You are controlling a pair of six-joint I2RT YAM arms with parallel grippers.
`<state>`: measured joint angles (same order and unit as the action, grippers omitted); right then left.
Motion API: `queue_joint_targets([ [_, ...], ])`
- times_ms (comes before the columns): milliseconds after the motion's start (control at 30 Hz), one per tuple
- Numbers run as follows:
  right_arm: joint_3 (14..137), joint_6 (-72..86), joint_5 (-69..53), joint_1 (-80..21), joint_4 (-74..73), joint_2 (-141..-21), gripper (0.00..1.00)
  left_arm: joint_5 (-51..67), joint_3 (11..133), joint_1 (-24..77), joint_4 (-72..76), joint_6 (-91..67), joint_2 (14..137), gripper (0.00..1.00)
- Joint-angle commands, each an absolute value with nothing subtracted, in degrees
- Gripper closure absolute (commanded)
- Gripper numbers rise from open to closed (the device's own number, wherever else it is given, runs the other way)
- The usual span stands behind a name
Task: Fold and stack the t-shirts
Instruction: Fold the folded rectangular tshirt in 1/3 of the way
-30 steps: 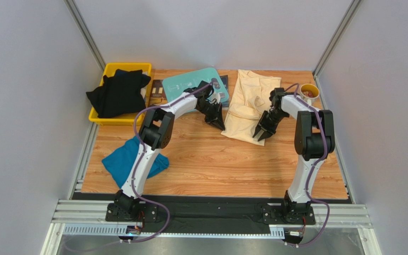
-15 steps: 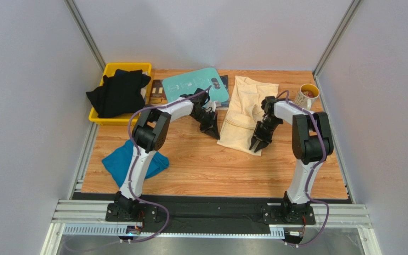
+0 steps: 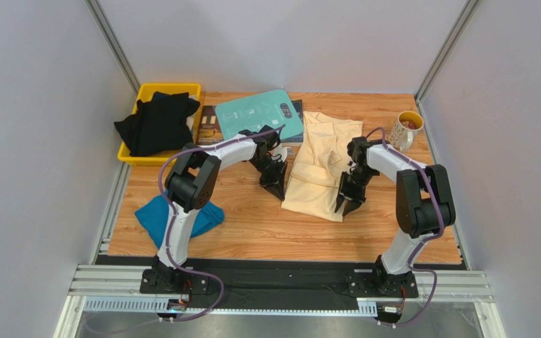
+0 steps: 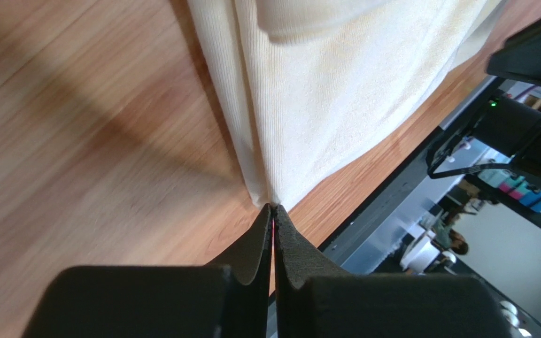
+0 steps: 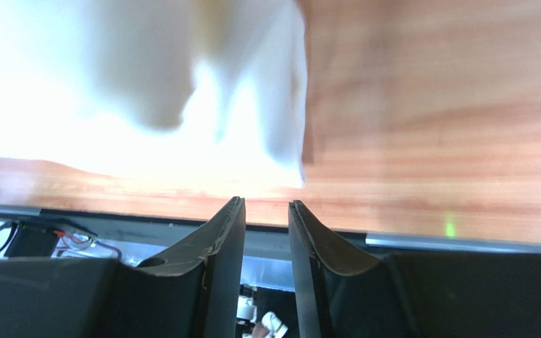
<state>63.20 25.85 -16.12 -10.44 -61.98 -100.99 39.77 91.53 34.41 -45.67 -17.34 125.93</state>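
Note:
The pale cream-yellow t-shirt (image 3: pixel 323 165) lies lengthwise on the wooden table. My left gripper (image 3: pixel 275 190) is at its near left corner, with the jaws shut on the hem of the cloth (image 4: pixel 337 91), as the left wrist view (image 4: pixel 272 205) shows. My right gripper (image 3: pixel 342 206) is at its near right corner. Its jaws stand slightly apart and empty (image 5: pixel 266 204), just short of the shirt's edge (image 5: pixel 181 91). The teal-blue t-shirt (image 3: pixel 155 215) lies crumpled at the near left, partly behind my left arm. Black t-shirts (image 3: pixel 155 123) are heaped in the yellow bin (image 3: pixel 172 89).
A rigid teal board (image 3: pixel 252 113) with white print lies at the back, over a dark mat. A mug (image 3: pixel 409 127) stands at the back right. The table's front edge with the metal rail shows close ahead in both wrist views.
Both grippers have moved toward the near edge. The cream shirt has slid with them, nearer and a little left, away from the mug.

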Motion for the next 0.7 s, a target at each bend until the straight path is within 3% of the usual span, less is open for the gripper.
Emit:
queue_joint_targets([
  [0,70.6,23.1,-15.1,-11.1,-64.9,-94.8,0.64,33.5,93.4,34.1,-51.2,-15.3,119.3,0.89],
  [100,77.2,22.4,-14.9,-12.0,-65.4,-95.6,0.62,30.2,96.1,34.1,-52.6,-15.5,117.2,0.79],
  [300,85.1,22.1,-15.3,-14.9,-62.8,-104.8,0.62,29.4,102.6,34.1,-53.9,-15.9,119.2,0.78],
  [533,95.3,22.6,-14.9,-19.8,-61.6,-116.6,0.62,29.8,103.5,34.9,-47.9,-18.7,122.5,0.82],
  [667,99.9,21.8,-11.8,-22.1,-62.4,-119.7,0.63,31.4,106.5,35.2,-47.5,-19.7,126.4,0.92],
])
